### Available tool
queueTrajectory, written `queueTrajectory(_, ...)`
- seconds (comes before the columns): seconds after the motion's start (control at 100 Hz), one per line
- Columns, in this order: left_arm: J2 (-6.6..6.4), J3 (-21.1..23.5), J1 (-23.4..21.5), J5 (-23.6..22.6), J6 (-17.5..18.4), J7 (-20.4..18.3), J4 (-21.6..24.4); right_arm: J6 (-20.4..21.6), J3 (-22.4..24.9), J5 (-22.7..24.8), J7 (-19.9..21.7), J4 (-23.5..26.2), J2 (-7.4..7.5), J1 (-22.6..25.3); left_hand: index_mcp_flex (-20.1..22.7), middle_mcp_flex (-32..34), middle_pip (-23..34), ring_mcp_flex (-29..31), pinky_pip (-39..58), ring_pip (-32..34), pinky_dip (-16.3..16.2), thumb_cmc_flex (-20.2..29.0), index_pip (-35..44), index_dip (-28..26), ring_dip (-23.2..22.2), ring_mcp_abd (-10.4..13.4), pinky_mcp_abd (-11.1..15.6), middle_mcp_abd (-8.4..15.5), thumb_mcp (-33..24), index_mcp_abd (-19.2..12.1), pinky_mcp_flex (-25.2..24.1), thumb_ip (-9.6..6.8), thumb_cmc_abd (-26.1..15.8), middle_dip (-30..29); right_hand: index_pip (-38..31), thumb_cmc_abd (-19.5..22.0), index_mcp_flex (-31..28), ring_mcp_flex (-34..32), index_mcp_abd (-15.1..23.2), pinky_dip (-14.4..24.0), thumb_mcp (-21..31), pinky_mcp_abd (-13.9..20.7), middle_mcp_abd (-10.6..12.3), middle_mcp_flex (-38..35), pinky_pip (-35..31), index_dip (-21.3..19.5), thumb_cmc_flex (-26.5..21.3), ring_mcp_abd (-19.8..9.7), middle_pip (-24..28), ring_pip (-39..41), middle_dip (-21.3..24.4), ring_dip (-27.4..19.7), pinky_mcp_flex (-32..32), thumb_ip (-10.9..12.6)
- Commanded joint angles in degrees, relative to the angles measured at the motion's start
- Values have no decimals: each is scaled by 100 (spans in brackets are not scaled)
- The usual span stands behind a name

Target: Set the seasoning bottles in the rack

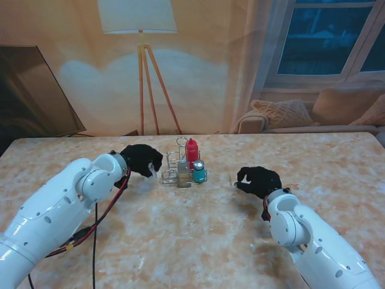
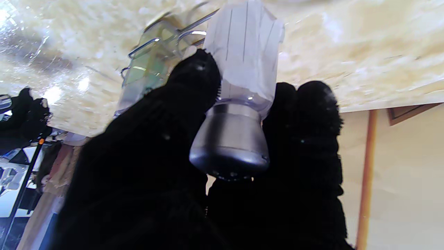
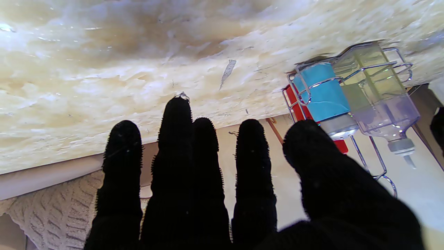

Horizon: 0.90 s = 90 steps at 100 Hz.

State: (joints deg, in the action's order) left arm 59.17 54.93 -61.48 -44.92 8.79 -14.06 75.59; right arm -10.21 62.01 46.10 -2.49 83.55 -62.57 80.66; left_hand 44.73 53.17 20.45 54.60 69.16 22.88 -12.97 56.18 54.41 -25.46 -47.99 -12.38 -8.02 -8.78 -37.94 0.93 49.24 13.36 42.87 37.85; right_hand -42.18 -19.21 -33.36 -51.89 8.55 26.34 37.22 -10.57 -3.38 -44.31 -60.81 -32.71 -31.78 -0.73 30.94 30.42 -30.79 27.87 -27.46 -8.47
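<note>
Beside the wire rack (image 1: 180,162), a white shaker with a steel cap (image 2: 239,90) sits pinched in the left robot hand (image 1: 141,159), held upright for its slot; three bottles already stand racked. Right robot hand (image 1: 258,179) rests empty, fingers spread, over the tabletop (image 1: 198,235).

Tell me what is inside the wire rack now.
The wire rack holds a red bottle, a blue shaker and a clear oil bottle. Its left side is beside the left hand.
</note>
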Motion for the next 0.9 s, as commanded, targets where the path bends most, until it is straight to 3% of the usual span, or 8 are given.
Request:
queueTrajectory(0.0,101,-73,144,40,-12,-81,10,-2,-9,22,81,-2,-18,44,151,241,98,617,182,522,5,663,360,-60,-415,48,1432,77,-544,-46,10,-153,-145,173,-85,-204,-7,-93,93,-11,71,-69,19,-75,-116,49,-55,-32,75,82,13,111,31,-118)
queueTrajectory(0.46,288,-878,688,533,-225,176,-425,-1,12,53,65,6,-16,62,131,221,99,604,140,516,-53,656,363,-71,-429,41,1430,70,-548,-46,6,-153,-157,185,-87,-211,-9,-96,94,-12,77,-69,15,-82,-110,50,-57,-27,78,84,12,114,36,-118)
queueTrajectory(0.89,385,-1046,698,567,-247,575,-630,1,31,74,58,26,-13,90,106,180,129,581,120,506,-73,649,372,-89,-440,34,1390,48,-592,-38,1,-146,-157,181,-89,-213,-5,-95,97,-13,82,-66,21,-77,-111,52,-64,-37,76,81,13,112,34,-119)
